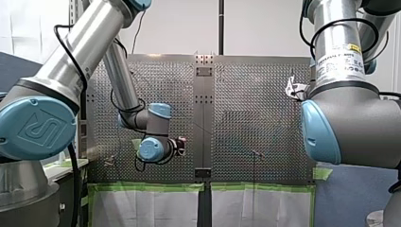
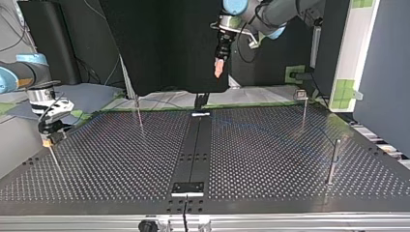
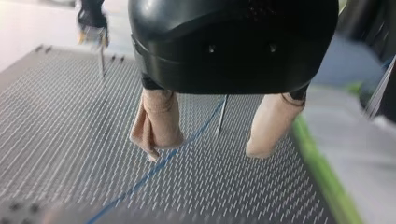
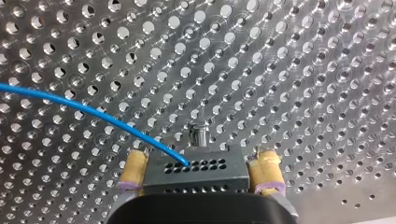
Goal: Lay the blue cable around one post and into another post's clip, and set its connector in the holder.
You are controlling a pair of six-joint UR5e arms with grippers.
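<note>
Right gripper [image 4: 200, 159] clamped on connector [image 4: 195, 171], left gripper [image 3: 205, 151] wide open

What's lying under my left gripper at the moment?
The blue cable runs across the perforated table beneath the open left gripper, with a thin post just ahead. The gripper's black body hides where the cable leads beyond that.

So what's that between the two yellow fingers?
In the right wrist view, a dark block with little holes sits between my right gripper's yellow pads, and the blue cable runs into it.
</note>
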